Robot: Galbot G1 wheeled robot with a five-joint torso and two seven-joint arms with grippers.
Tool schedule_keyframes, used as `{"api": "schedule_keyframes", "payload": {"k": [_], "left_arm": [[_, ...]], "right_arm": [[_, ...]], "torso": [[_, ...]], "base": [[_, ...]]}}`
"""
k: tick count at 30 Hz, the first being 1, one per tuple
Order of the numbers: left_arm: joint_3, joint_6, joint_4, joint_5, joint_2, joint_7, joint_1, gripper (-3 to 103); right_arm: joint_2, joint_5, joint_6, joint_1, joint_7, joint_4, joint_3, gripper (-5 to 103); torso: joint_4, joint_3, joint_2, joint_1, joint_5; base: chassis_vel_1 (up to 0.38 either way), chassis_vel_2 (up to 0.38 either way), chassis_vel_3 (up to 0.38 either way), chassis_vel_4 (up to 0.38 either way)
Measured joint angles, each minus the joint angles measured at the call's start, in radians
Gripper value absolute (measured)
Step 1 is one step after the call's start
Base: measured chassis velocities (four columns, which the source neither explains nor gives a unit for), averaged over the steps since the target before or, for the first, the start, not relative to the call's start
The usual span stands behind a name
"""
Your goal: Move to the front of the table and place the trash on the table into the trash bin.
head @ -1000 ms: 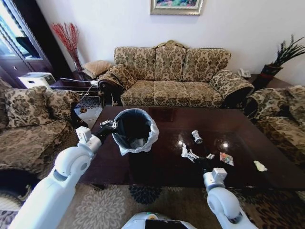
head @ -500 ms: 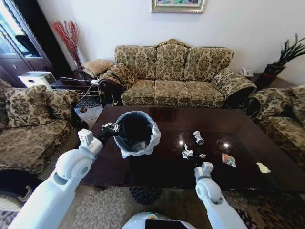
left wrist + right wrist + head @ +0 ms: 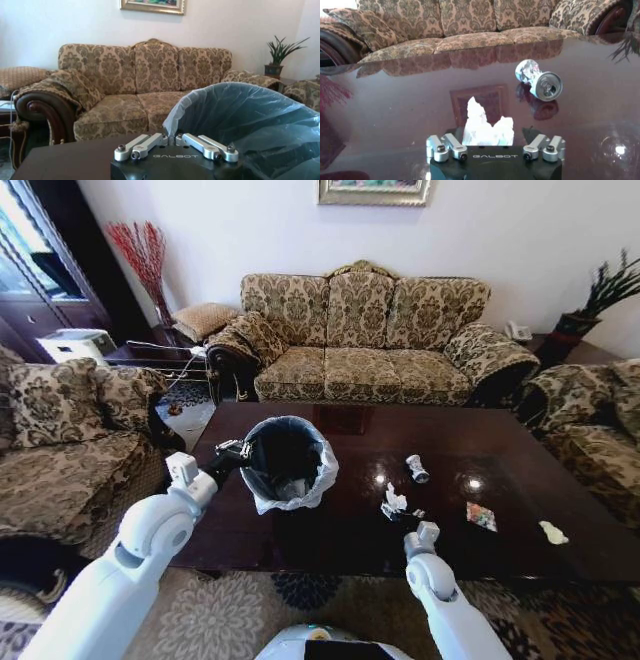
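Note:
My left gripper (image 3: 240,448) (image 3: 171,138) is shut on the rim of the trash bin (image 3: 288,460) (image 3: 250,123), a black bin with a whitish bag, held over the left part of the dark table (image 3: 350,530). Some white litter lies inside it. My right gripper (image 3: 403,511) (image 3: 489,139) is low over the table's front middle, open, with a crumpled white tissue (image 3: 393,501) (image 3: 487,127) standing between its fingers. Beyond lies a small silver can (image 3: 414,468) (image 3: 538,80) on its side. To the right are a colourful wrapper (image 3: 481,516) and another tissue (image 3: 550,532).
A patterned sofa (image 3: 365,340) stands behind the table, with armchairs on the left (image 3: 70,430) and right (image 3: 590,430). A patterned rug (image 3: 230,610) lies under the table's near edge.
My right arm has moved down and leftward, bringing its gripper up to the tissue, which stayed in place. The left arm and bin have shifted slightly right.

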Motion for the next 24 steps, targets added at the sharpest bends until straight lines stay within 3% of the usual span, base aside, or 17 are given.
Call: {"api": "schedule_keyframes", "payload": {"k": [1,3,9,10,13,14,16,18,21,22,24], "left_arm": [[0.000,0.000,0.000,-0.001,0.000,0.000,-0.001,3],[0.000,0.000,0.000,-0.004,0.000,0.000,-0.004,3],[0.000,0.000,-0.002,-0.023,0.007,0.004,-0.015,3],[0.000,0.000,-0.002,-0.023,0.007,0.004,-0.015,3],[-0.001,0.001,-0.009,-0.024,0.002,0.004,-0.009,3],[-0.001,0.001,-0.009,-0.024,0.002,0.004,-0.009,3],[-0.002,0.003,-0.015,-0.026,0.000,0.001,-0.008,3],[-0.002,0.005,-0.019,-0.029,-0.002,-0.002,-0.007,3],[-0.003,0.005,-0.018,-0.030,-0.001,-0.005,-0.002,3],[-0.003,0.005,-0.018,-0.030,-0.001,-0.005,-0.002,3],[-0.003,0.005,-0.014,-0.035,0.003,-0.011,-0.003,3]], "right_arm": [[0.004,-0.004,0.004,0.002,0.000,-0.007,-0.003,72],[0.006,-0.009,0.007,0.003,0.002,-0.012,-0.006,72],[0.015,-0.025,0.016,0.004,0.012,-0.019,-0.017,45],[0.015,-0.025,0.016,0.004,0.012,-0.019,-0.017,45],[0.001,-0.022,0.013,0.006,0.025,-0.011,-0.029,28],[0.001,-0.022,0.013,0.006,0.025,-0.011,-0.029,28],[-0.024,-0.011,0.011,0.018,0.046,-0.005,-0.043,28],[-0.056,0.015,0.005,0.033,0.073,0.023,-0.053,12],[-0.117,0.055,-0.006,0.065,0.117,0.105,-0.080,3],[-0.117,0.055,-0.006,0.065,0.117,0.105,-0.080,3],[-0.182,0.081,-0.007,0.108,0.133,0.176,-0.120,3]], "torso": [[0.0001,0.000,0.000,0.000,0.0000],[0.0000,0.000,0.000,0.000,0.0000],[0.0000,0.000,0.000,0.000,0.0001],[0.0000,0.000,0.000,0.000,0.0001],[0.0000,0.000,0.000,0.000,0.0000],[0.0000,0.000,0.000,0.000,0.0000],[0.0000,0.000,0.000,0.000,0.0001],[0.0000,0.000,0.000,0.000,0.0004],[-0.0003,0.000,0.000,0.000,0.0001],[-0.0003,0.000,0.000,0.000,0.0001],[0.0000,0.000,0.000,0.000,0.0001]], "base": [[0.000,0.000,0.000,0.000],[0.000,0.000,0.000,0.000],[0.000,0.000,0.000,0.000],[0.000,0.000,0.000,0.000],[0.000,0.000,0.000,0.000],[0.000,0.000,0.000,0.000],[0.000,0.000,0.000,0.000],[0.000,0.000,0.000,0.000],[0.000,0.000,0.000,0.000],[0.000,0.000,0.000,0.000],[0.000,0.000,0.000,0.000]]}}
